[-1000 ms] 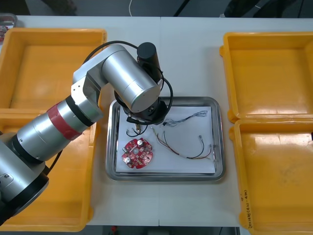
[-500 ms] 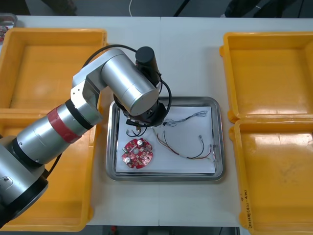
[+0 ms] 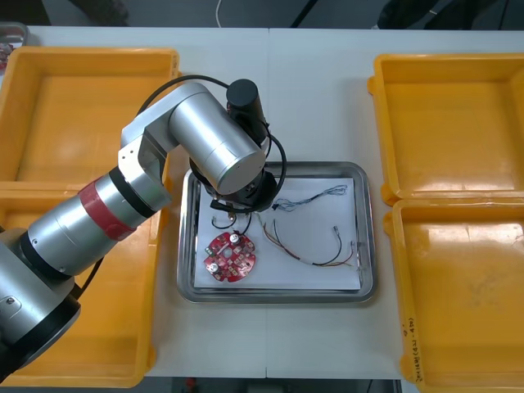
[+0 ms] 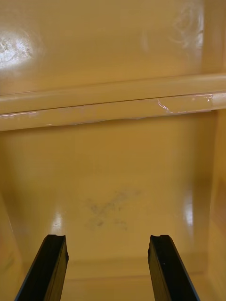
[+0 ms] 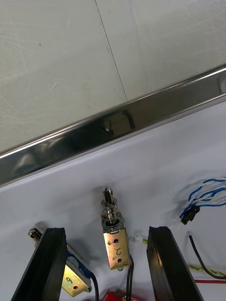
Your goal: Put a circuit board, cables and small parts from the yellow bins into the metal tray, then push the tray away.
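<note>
- The left claw hangs low over the tray, its fingers spread wide and gripping nothing.
- A small metal part lies on the tray's white sheet between the two fingers, touching neither.
- A second part lies just beside it, half hidden behind one finger.
- Both parts sit near the tray's far edge, toward its left corner. The blue-white cable lies just past the other finger, along the same edge.
- The board rests in the tray's near left corner, and the red-yellow cable curls across the near right of the sheet.
- The left arm reaches in over the tray's left edge from the desk's near left corner.
- The tray sits at the middle of the desk, between the bins, two along each side edge.
- The right claw hovers over the floor of a bin, its fingers just as wide apart, with nothing between them.
</note>
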Robot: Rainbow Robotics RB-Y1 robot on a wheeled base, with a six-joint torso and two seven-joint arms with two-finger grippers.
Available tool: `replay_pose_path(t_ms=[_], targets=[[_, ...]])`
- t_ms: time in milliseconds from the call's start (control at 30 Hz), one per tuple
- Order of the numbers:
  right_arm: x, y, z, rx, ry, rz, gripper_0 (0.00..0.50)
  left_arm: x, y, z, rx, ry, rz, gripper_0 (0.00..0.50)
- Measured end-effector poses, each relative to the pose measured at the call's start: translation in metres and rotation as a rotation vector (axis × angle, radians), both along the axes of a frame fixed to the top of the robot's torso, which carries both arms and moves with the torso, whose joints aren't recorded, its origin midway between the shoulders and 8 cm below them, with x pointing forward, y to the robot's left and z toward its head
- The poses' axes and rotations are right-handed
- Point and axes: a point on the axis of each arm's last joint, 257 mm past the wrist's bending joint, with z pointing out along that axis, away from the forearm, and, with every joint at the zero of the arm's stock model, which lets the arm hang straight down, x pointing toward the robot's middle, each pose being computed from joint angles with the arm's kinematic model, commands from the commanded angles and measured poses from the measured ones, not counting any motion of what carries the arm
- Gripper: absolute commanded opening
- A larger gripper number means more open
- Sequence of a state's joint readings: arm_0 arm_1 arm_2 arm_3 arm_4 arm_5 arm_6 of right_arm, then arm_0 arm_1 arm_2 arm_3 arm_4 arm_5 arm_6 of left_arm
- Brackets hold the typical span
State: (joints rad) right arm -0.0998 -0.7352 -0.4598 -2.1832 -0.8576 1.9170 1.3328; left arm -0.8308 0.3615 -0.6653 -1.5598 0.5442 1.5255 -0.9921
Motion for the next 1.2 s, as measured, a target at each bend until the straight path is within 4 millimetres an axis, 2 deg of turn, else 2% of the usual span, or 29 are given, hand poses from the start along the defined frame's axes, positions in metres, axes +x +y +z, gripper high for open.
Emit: replay_pose_path(t_ms=[333, 467, 600, 767, 967, 1200], targets=[[0.000, 0.000, 0.000, 0.003, 0.000, -0.006, 0.500, -0.003, -0.002, 0.007, 0.001, -0.007, -0.012, 0.500], [0.000, 0.000, 0.000, 0.003, 0.000, -0.006, 0.500, -0.014, -0.001, 0.023, 0.000, 0.007, -0.019, 0.500], [0.000, 0.000, 0.000, 0.003, 0.000, -0.006, 0.500, -0.021, 0.005, 0.047, -0.026, 0.018, -0.011, 0.500], [0.000, 0.000, 0.000, 0.003, 0.000, -0.006, 0.500, -0.027, 0.020, 0.075, -0.045, 0.019, 0.006, 0.500], [0.000, 0.000, 0.000, 0.003, 0.000, -0.006, 0.500, -0.034, 0.049, 0.100, -0.028, 0.020, 0.044, 0.500], [0.000, 0.000, 0.000, 0.003, 0.000, -0.006, 0.500, -0.026, 0.073, 0.126, -0.071, -0.012, 0.076, 0.500]])
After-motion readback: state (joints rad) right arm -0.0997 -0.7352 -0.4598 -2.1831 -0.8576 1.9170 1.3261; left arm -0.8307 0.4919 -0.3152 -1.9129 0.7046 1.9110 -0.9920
